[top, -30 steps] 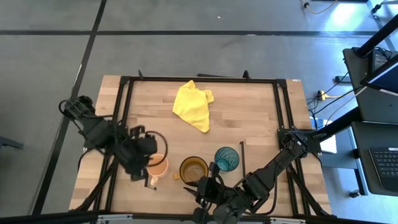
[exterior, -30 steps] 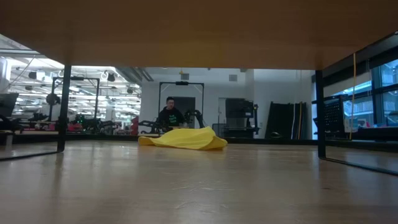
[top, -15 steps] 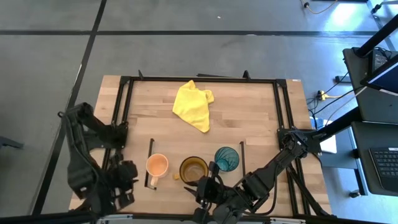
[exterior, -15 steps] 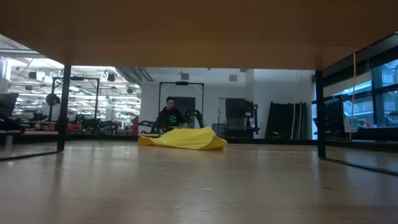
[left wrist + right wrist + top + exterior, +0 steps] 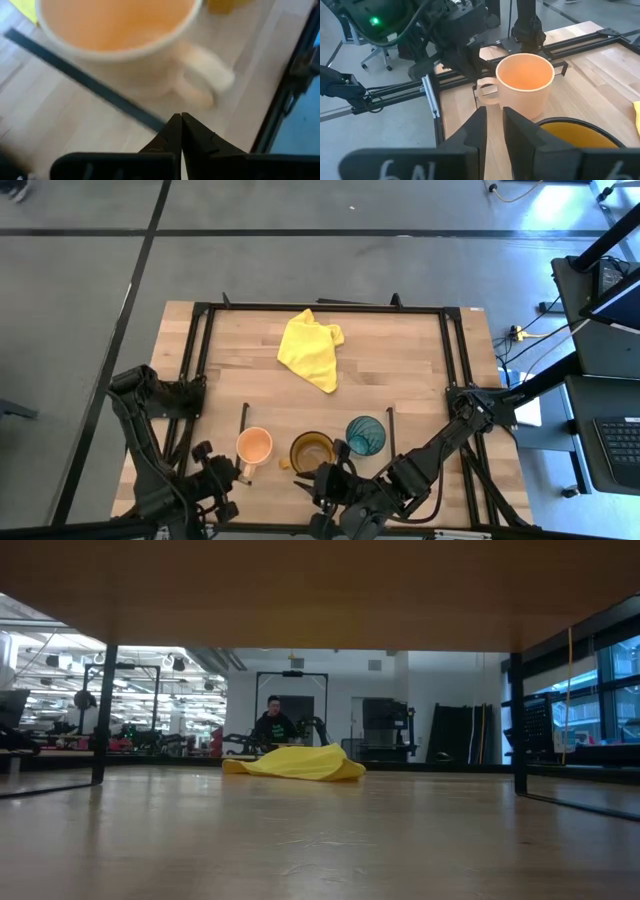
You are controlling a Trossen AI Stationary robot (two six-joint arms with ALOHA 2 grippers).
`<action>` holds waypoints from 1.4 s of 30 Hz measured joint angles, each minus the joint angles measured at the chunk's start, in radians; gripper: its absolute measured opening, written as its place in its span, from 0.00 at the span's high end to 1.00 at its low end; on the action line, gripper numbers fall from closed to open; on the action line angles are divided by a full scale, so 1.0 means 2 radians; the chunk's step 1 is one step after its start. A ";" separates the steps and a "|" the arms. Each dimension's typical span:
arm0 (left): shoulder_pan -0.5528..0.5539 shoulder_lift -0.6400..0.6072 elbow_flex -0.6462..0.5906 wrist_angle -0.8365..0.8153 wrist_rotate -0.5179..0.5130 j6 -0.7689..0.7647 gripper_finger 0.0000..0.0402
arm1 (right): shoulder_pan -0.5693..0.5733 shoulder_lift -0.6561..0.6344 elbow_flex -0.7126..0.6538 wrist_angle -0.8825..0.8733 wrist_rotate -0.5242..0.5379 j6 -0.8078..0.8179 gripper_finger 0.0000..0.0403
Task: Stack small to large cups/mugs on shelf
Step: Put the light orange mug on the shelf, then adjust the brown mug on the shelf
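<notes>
Small pale-orange mug (image 5: 253, 446) on shelf (image 5: 275, 477), worktop's near edge: light, rigid, glossy; grasp handle or rim. Left end effector (image 5: 180, 126) closed, empty; right end effector (image 5: 493, 125) narrow, empty.

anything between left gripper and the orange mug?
Nothing visible. The left gripper is shut, empty, and points at the pale-orange mug's handle across bare shelf board. Only a thin black shelf upright crosses in front of the mug's base, off to one side. The amber mug sits beside the orange mug.
</notes>
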 joint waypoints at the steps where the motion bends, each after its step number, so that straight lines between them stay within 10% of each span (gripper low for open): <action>1: 0.001 0.000 0.000 0.000 -0.007 -0.001 1.00 | 0.000 0.000 0.000 0.000 0.000 0.000 0.84; 33: 0.008 -0.002 0.024 0.054 -0.041 0.051 1.00 | -0.001 0.000 0.000 -0.009 -0.003 -0.001 0.84; 42: -0.009 -0.002 0.042 0.023 0.016 0.058 1.00 | -0.001 0.000 0.000 -0.015 -0.049 0.012 0.84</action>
